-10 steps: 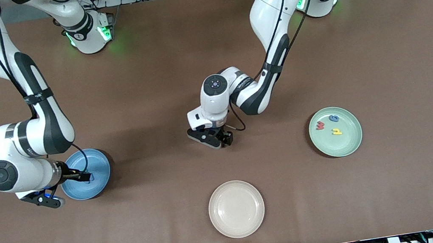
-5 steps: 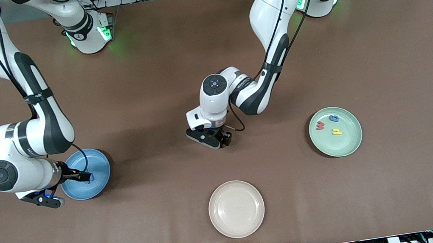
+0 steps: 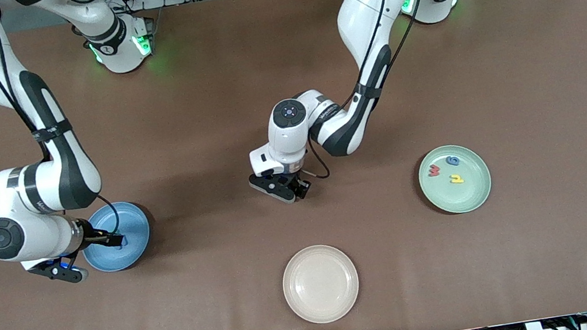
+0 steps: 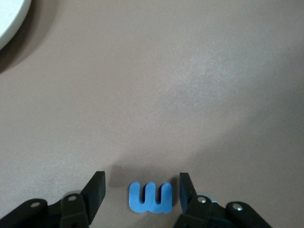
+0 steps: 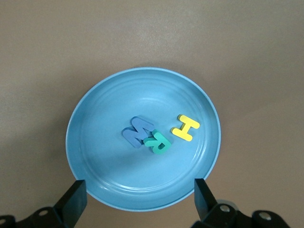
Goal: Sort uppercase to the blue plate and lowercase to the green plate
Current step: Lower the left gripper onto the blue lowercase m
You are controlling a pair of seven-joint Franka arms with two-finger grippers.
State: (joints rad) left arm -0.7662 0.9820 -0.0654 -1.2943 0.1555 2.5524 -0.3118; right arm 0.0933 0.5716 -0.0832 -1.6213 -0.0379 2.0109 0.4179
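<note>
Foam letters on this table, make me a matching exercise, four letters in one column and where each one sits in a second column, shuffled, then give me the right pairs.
Column one:
1. blue m
2. yellow H
3. red w
4. teal-green R

Column two:
A. in the green plate
B. on the bare table, between the left tool's fingers
C. in the blue plate, touching no other letter
D. in the blue plate, overlapping the blue W

Pairs: 1-B, 2-C, 3-A, 4-D
</note>
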